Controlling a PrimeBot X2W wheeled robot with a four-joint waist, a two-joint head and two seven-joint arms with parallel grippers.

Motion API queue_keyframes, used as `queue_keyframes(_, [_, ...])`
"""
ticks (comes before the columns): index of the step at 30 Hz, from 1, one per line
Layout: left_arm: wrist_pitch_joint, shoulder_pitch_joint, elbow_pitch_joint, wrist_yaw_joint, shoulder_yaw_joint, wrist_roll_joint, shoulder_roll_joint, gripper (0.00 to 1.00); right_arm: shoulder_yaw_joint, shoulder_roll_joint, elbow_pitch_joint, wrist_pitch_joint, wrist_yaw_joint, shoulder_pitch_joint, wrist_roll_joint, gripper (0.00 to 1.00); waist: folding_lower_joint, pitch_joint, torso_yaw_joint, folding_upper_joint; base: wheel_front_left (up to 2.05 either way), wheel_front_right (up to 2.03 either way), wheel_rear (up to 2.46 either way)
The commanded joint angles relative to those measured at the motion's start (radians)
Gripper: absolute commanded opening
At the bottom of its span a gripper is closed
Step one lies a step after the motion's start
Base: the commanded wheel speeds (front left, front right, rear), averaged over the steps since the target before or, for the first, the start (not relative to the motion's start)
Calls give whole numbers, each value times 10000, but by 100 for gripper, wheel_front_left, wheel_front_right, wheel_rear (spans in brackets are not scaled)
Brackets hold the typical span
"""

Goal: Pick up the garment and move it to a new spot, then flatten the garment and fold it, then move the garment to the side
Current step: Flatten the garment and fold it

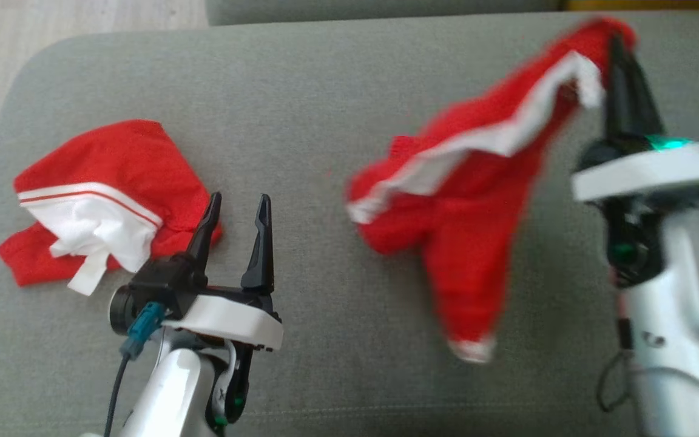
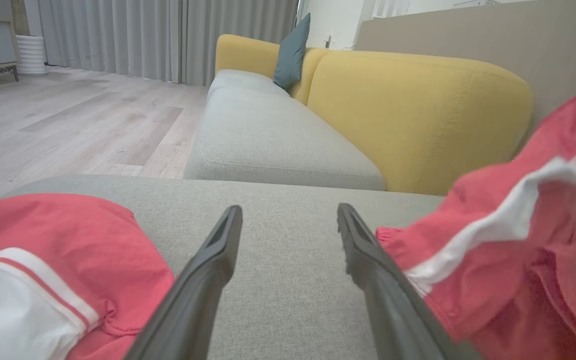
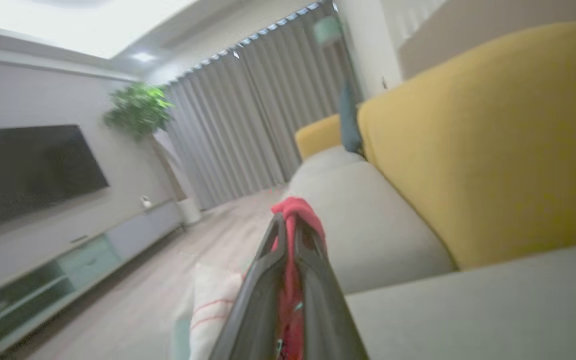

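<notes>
DESK: Stretching across the head view is a grey fabric sofa seat point(image 1: 325, 91). Where is the garment sitting?

PHOTOGRAPHER: On the right side of the seat, the red garment with white trim point(image 1: 465, 200) is hanging in the air. It is being lifted by its upper corner and its lower end is trailing down toward the cushion. Blur is hiding whether that end is touching the fabric.

DESK: What is holding it?

PHOTOGRAPHER: The right gripper point(image 1: 616, 51) is pinching it, dark fingers pressed together on a fold of red cloth. In the right wrist view that fold is poking out past the tips.

DESK: And the other arm?

PHOTOGRAPHER: The left gripper point(image 1: 239, 203) is hovering low over the seat, fingers spread wide and empty. It is sitting between the two pieces of clothing. A second red garment with a white striped panel point(image 1: 107, 194) is lying crumpled at the left, just beside the gripper's left finger.

DESK: Background?

PHOTOGRAPHER: A mustard-yellow sofa back point(image 2: 418, 110) is rising behind the seat, with a teal cushion point(image 2: 292, 52) leaning against it. Grey curtains point(image 2: 168, 35) are hanging beyond a pale wood floor point(image 2: 68, 120). A dark television screen point(image 3: 28, 170) and a leafy green plant point(image 3: 138, 107) are showing in the right wrist view.
</notes>
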Motion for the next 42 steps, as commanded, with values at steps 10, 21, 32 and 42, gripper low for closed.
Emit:
queue_keyframes(10, [-120, -549, -185, -233, 366, 223, 53, 100, -3399, -489, 2389, 1128, 65, 475, -2689, 100, 0, 363, -367, 0, 0, 0, 0])
queue_keyframes(21, [-120, -499, -95, -274, 307, 213, 53, 100, -3506, -11, 2001, -230, 65, 842, -4233, 100, 0, 89, -565, 0, 0, 0, 0])
queue_keyframes(32, [-120, -376, -278, -229, 69, -137, 52, 100, -1438, 85, -347, -1487, 65, 3475, -3437, 100, 0, -75, -834, 0, 0, 0, 0])
queue_keyframes(42, [-120, -776, -103, -594, -610, -461, 52, 100, -1413, 88, -761, -1666, 65, 3403, -3477, 100, 0, 336, -1108, 0, 0, 0, 0])
